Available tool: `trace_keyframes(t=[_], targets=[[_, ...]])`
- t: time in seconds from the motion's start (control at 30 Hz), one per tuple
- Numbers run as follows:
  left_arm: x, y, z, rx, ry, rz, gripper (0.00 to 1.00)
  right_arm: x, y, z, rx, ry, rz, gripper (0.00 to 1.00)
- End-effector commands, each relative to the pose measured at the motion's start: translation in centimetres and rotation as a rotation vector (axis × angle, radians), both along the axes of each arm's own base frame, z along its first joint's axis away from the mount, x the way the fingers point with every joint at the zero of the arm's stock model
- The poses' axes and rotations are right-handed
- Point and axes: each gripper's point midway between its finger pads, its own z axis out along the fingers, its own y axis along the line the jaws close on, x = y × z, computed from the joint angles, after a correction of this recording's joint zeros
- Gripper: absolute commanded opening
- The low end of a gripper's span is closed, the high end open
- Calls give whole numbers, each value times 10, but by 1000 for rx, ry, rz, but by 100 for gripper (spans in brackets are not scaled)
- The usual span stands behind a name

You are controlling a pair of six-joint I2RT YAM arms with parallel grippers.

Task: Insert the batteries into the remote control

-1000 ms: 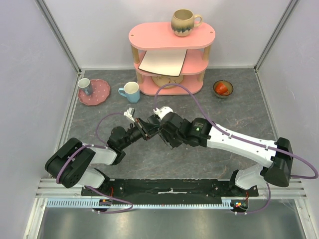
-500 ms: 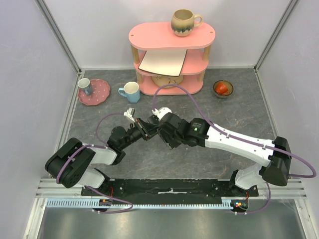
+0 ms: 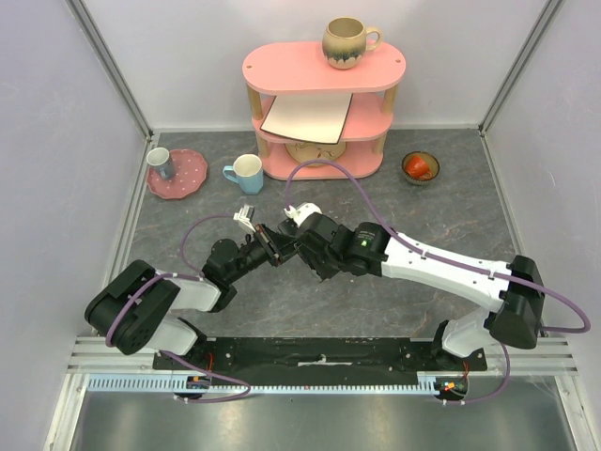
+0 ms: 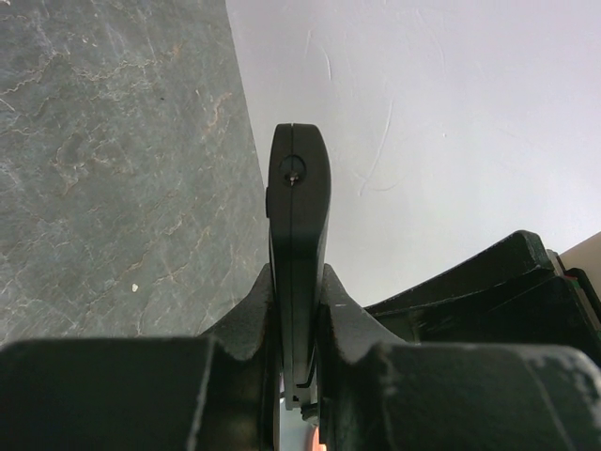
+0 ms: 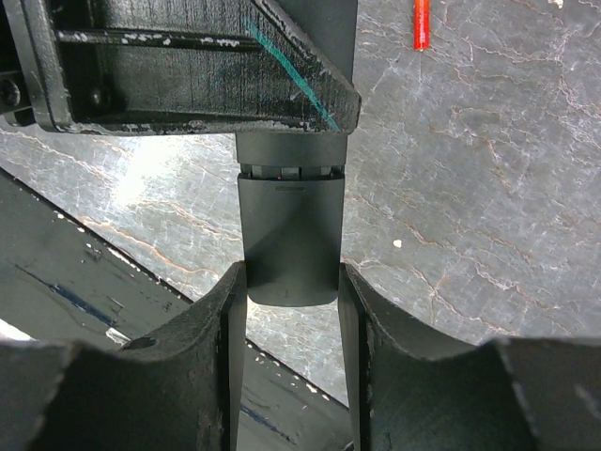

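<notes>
Left wrist view: the remote control (image 4: 299, 216) is clamped edge-up in the closed left gripper (image 4: 299, 282). Its other end is pinched by the right gripper (image 5: 291, 282), fingers pressed on both sides. It is held above the table (image 3: 451, 207), in front of the pink shelf (image 3: 324, 70), and is hidden from above by both wrists. A red battery (image 5: 421, 23) lies on the table.

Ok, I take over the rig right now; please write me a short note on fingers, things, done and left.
Left gripper: fingers shut on the remote control, held off the table.
Right gripper: fingers shut on its free end.
One red battery lies on the table; others not in view.
Done: remote lifted, held by both grippers.
To do: load the batteries; the compartment's cover shows between the right gripper's fingers.
</notes>
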Motion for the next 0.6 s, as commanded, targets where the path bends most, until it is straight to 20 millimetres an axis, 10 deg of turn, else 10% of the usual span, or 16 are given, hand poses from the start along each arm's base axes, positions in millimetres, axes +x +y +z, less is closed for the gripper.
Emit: trace_keyframes(t=[0.0, 0.57], targets=[[-13, -5, 31, -85, -68, -50, 2, 11, 13, 10, 24, -46, 1, 18], [-14, -5, 36, -92, -73, -51, 2, 12, 7, 8, 18, -53, -11, 34]])
